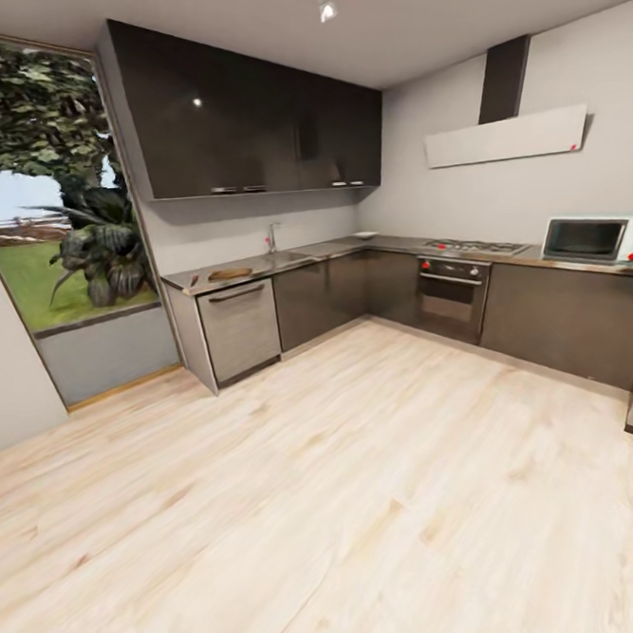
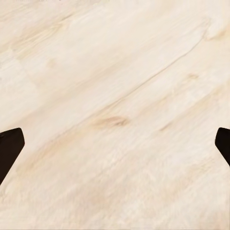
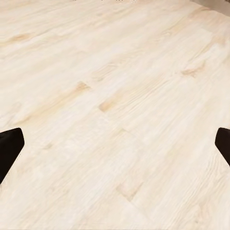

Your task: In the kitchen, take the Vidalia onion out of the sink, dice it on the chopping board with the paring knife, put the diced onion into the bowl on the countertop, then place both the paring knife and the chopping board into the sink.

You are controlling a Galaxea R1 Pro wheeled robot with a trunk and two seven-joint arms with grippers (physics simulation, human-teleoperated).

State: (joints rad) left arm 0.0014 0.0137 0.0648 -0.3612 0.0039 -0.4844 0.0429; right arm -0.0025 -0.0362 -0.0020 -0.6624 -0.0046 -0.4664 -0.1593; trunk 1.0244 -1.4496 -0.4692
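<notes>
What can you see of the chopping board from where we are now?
The chopping board shows in the head view as a small brown wooden shape, far off across the pale wood floor. It lies flat on the grey countertop, near that counter's window end, left of the faucet. Its outline looks rounded, with a lighter centre. Grain and edges are too small to make out, and I cannot tell whether anything rests on it.
</notes>
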